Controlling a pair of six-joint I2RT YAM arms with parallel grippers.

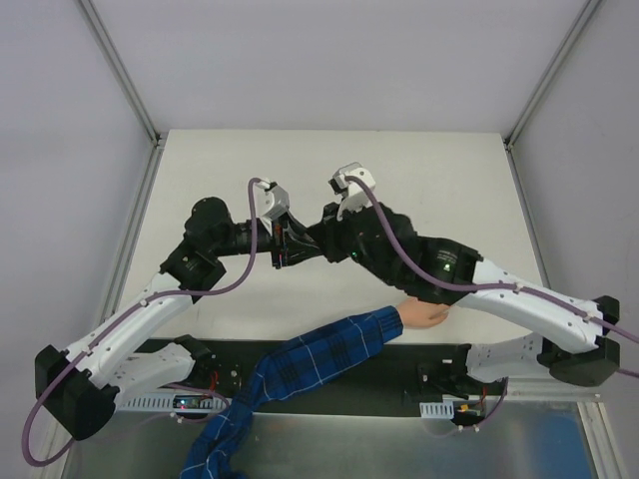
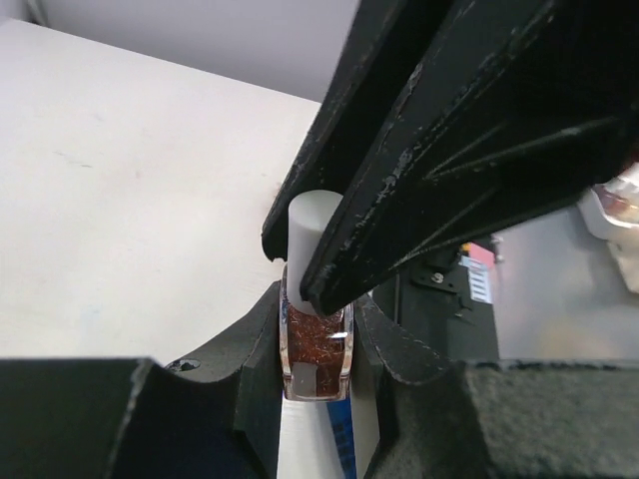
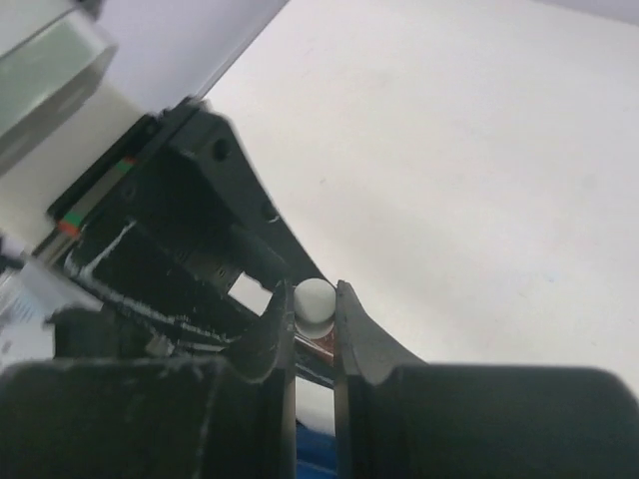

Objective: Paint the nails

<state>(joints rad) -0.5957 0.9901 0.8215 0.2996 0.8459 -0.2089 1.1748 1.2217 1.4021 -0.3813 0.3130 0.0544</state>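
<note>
Nails (image 1: pixel 442 315) sit at the tip of the pale hand (image 1: pixel 423 313), too small for me to pick out singly. The hand lies at the near side of the tabletop (image 1: pixel 329 170), on a plaid sleeve (image 1: pixel 319 351), and my right forearm crosses just over it. Both arms bend inward and meet over mid-tabletop, well apart from the hand. My left pincer (image 2: pixel 317 344) is clamped on the glass body of a small reddish bottle (image 2: pixel 317 357). My right pincer (image 3: pixel 315 299) is closed on its white cap (image 3: pixel 316 302).
</note>
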